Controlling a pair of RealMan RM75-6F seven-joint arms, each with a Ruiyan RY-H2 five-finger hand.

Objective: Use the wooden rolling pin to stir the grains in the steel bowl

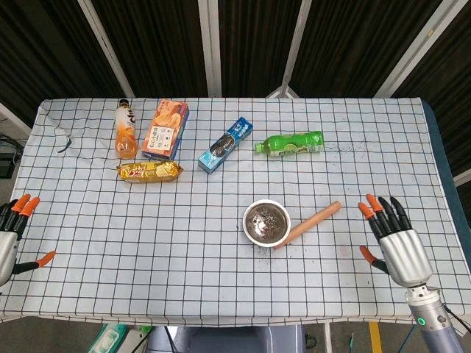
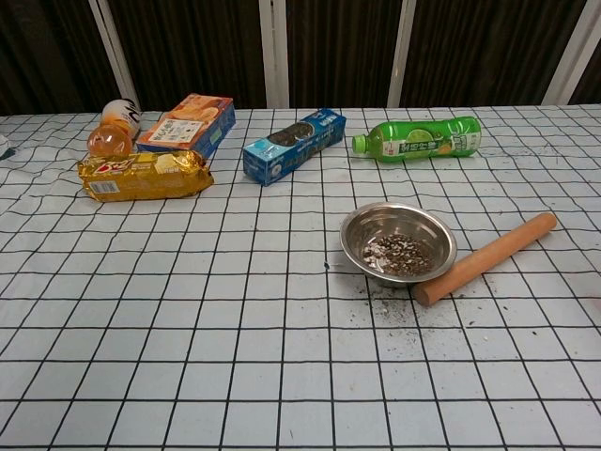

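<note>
Right of centre in the head view, the wooden rolling pin [image 1: 307, 223] lies flat on the checked tablecloth [image 1: 221, 279], slanted, its lower-left end just beside the rim of the steel bowl [image 1: 267, 223]; I cannot tell if they touch. Chest view shows the same: rolling pin [image 2: 486, 257] at the bowl's [image 2: 399, 242] right, far end pointing toward the upper right.

Bowl contents: a thin patch of dark and pale grains [image 2: 399, 256] on the bottom, most of the steel bare. Loose grains [image 2: 390, 299] are scattered on the cloth in front of the bowl.

My right hand [image 1: 394, 241] is at the lower right of the head view, well apart from the pin, fingers spread and pointing forward, holding nothing. My left hand [image 1: 11, 234] is at the lower left edge, partly cut off, fingers apart, nothing in it. Neither shows in the chest view.

Upper half of the frame, left to right: an orange drink bottle [image 1: 126, 129] lying down, an orange biscuit box [image 1: 165, 129], a yellow snack packet [image 1: 149, 171] below them, a blue cookie box [image 1: 225, 145], and a green bottle [image 1: 291, 143] on its side, capped, green liquid inside.
</note>
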